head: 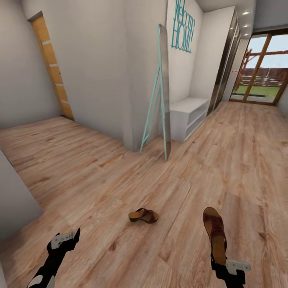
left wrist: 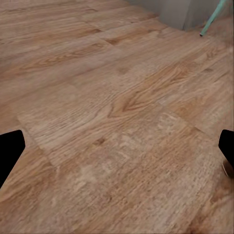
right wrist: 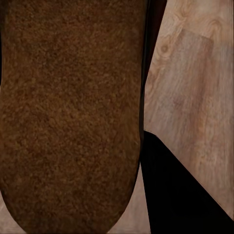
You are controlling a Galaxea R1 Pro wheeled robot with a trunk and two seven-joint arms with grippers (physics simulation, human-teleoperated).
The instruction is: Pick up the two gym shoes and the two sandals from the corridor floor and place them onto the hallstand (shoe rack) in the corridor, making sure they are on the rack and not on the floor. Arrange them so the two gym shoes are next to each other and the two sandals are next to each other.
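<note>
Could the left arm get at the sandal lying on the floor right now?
Probably yes: the left gripper is open and empty, and bare corridor floor lies between it and the sandal. The right gripper already holds the other sandal.

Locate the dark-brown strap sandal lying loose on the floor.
In the head view, the dark-brown strap sandal lies on the wood-plank floor, centre foreground, between the two grippers, nearer than the leaning teal-framed mirror.
</note>
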